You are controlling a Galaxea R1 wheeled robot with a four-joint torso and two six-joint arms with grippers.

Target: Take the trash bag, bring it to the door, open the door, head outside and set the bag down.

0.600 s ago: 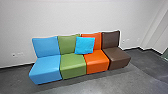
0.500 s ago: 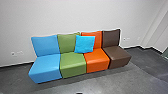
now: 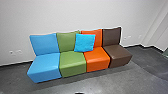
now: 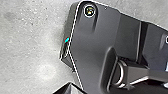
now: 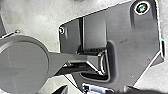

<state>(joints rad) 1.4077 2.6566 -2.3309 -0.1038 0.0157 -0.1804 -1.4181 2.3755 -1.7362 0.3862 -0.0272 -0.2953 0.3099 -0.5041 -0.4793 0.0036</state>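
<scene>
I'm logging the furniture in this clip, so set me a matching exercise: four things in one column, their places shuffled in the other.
Things
1. Cushion
2. Blue chair
3. Brown chair
4. Wall

Places
A. At one end, beside the orange chair
B. Behind the chairs
C. At one end, beside the green chair
D. Upright, across parts of the green and orange chairs' backs

Pairs: 1-D, 2-C, 3-A, 4-B

Dark obj. [image 3: 79, 93] cut off at head-view btm, orange backrest [image 3: 98, 38] part. hidden by cushion [image 3: 85, 43]
</scene>
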